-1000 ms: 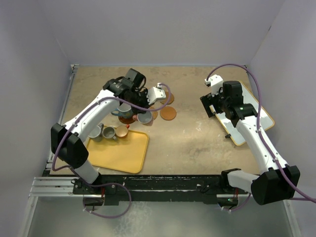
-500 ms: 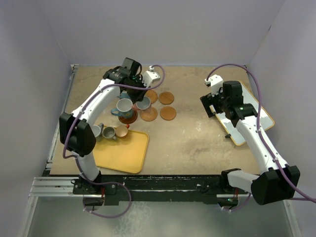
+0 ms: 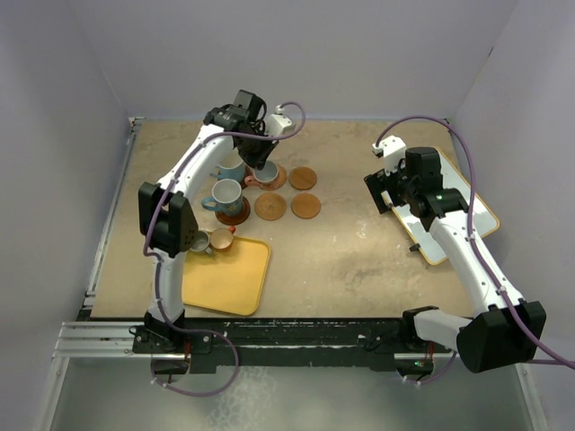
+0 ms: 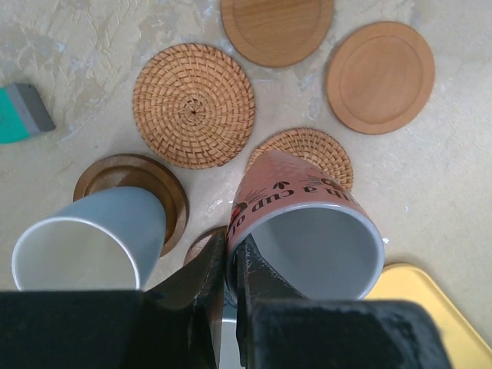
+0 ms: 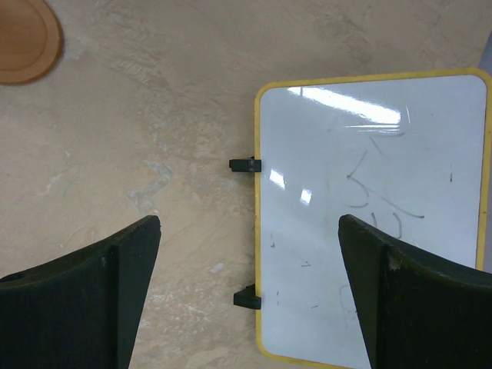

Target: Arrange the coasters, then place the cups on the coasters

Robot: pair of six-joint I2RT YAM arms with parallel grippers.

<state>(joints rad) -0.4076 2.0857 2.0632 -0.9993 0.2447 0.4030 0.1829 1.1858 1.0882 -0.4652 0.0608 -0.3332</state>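
My left gripper (image 4: 231, 250) (image 3: 262, 164) is shut on the rim of a pinkish lettered cup (image 4: 307, 231) (image 3: 266, 171), which is tilted over a woven coaster (image 4: 307, 147). Whether the cup touches that coaster I cannot tell. A second woven coaster (image 4: 194, 105) and two smooth wooden coasters (image 4: 277, 27) (image 4: 380, 65) lie bare beyond it. Left of the held cup, a light blue cup (image 4: 84, 246) stands on a dark coaster (image 4: 134, 181). Two light blue cups (image 3: 232, 170) (image 3: 226, 194) show from above. My right gripper (image 5: 250, 223) (image 3: 384, 190) hangs open and holds nothing.
A yellow tray (image 3: 229, 274) lies near left, with two small cups (image 3: 198, 241) (image 3: 221, 238) at its far edge. A teal block (image 4: 19, 114) sits left of the coasters. A yellow-framed whiteboard (image 5: 369, 223) (image 3: 467, 211) lies under my right gripper.
My left arm has carried the pinkish cup away from the arm bases, toward the table's far side, over the far woven coaster. The right arm has not moved.
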